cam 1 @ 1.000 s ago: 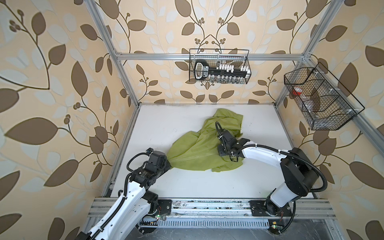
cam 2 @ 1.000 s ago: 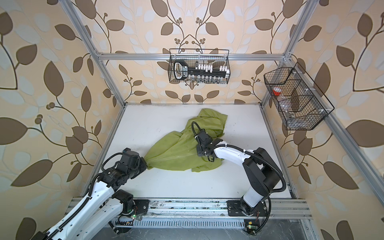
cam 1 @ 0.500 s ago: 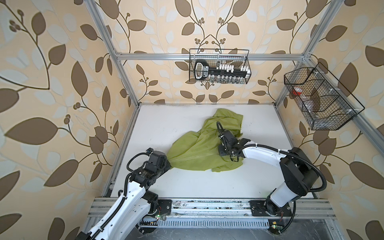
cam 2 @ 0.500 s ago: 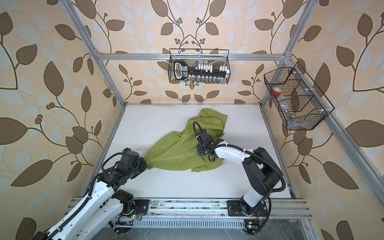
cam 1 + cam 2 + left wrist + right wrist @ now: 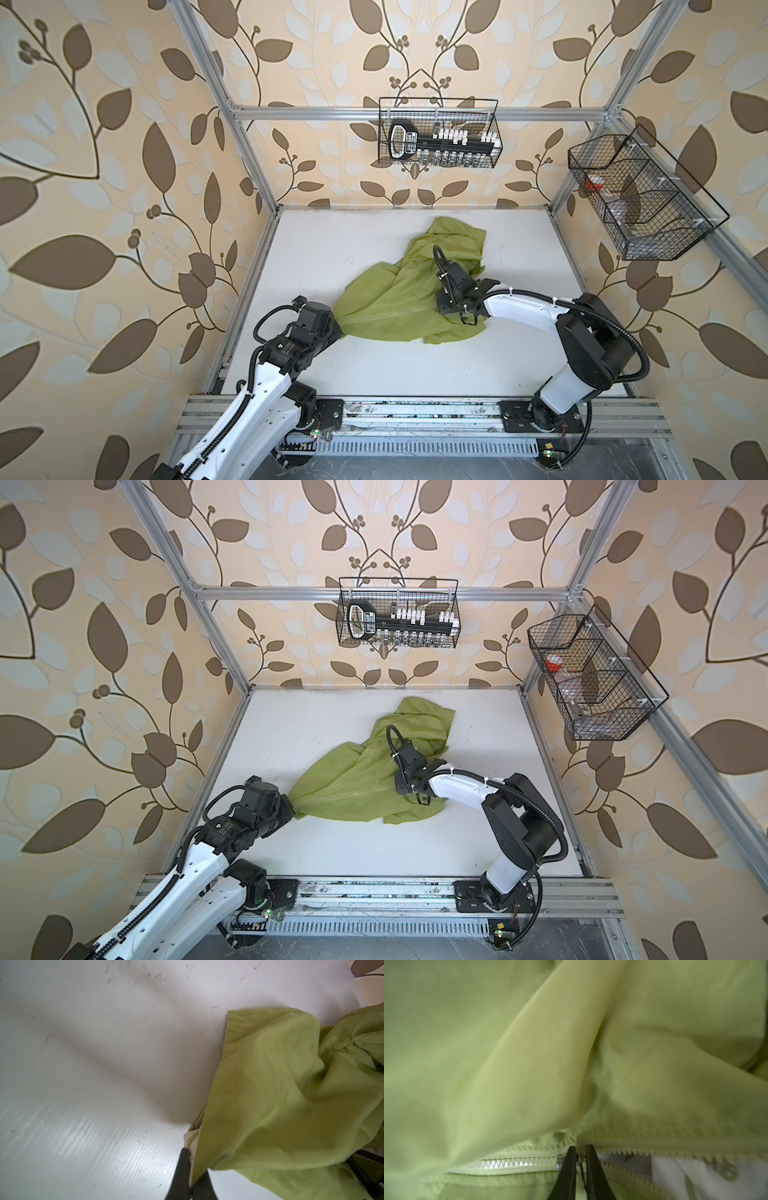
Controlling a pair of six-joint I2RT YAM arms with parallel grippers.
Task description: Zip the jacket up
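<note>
Right wrist view: the right tool (image 5: 580,1153) is pinching the small metal zipper pull (image 5: 581,1167), its two black fingers standing nearly together with only the pull between them.
Zipper (image 5: 517,1162): the teeth are meshing on one side of the pull and running apart on the other, where the white printed lining (image 5: 675,1169) is showing through the gap.
Jacket (image 5: 399,299): lime-green and crumpled, it is lying near the middle of the white surface (image 5: 324,257). In both top views it is fanning out from the left tool (image 5: 337,328) toward the right tool.
Left tool: it is clamping on a bunched edge of the jacket. In the left wrist view, green fabric and a pale inner layer are sitting between its fingers (image 5: 182,1169).
Back basket (image 5: 438,133): it is hanging on the far wall, well apart from the jacket.
Side basket (image 5: 640,199): it is hanging on the right-hand wall, also well apart from the jacket.
</note>
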